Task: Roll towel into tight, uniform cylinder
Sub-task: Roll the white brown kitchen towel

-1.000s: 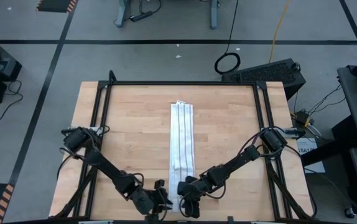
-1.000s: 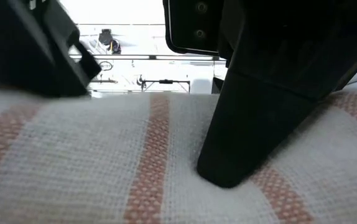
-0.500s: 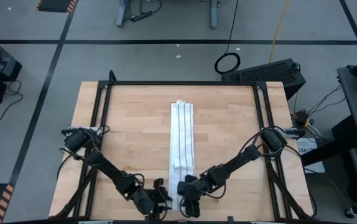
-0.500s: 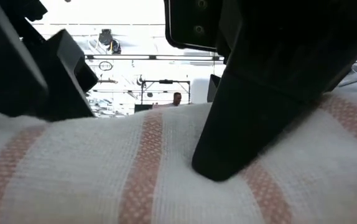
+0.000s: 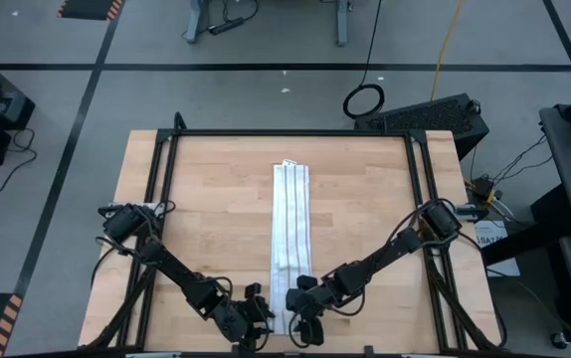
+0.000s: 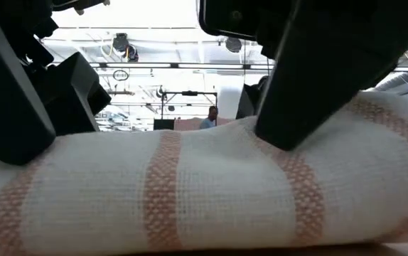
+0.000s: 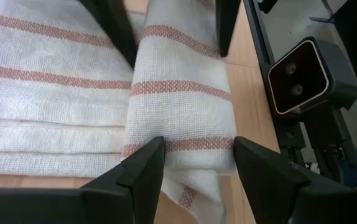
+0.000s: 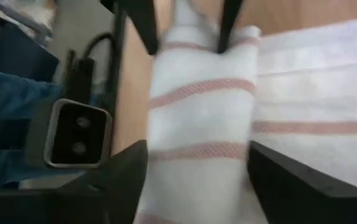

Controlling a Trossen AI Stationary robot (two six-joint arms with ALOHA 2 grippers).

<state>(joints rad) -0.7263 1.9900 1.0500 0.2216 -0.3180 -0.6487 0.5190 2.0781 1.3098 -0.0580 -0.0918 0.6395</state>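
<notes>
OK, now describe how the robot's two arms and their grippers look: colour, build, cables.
Both arms are dark, nearly black, slim jointed links with black cables looped at their bases. The left gripper carries two matte black, wedge-shaped fingers with angular faceted edges. The right gripper has the same blunt black pair. No markings show.

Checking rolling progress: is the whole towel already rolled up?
No: in the high view most of the towel lies flat as a long strip up the table, rolled only at the near end.

The towel [image 7: 178,93] is white with thin reddish-orange woven stripes; the table [image 5: 206,199] is light wood.
</notes>
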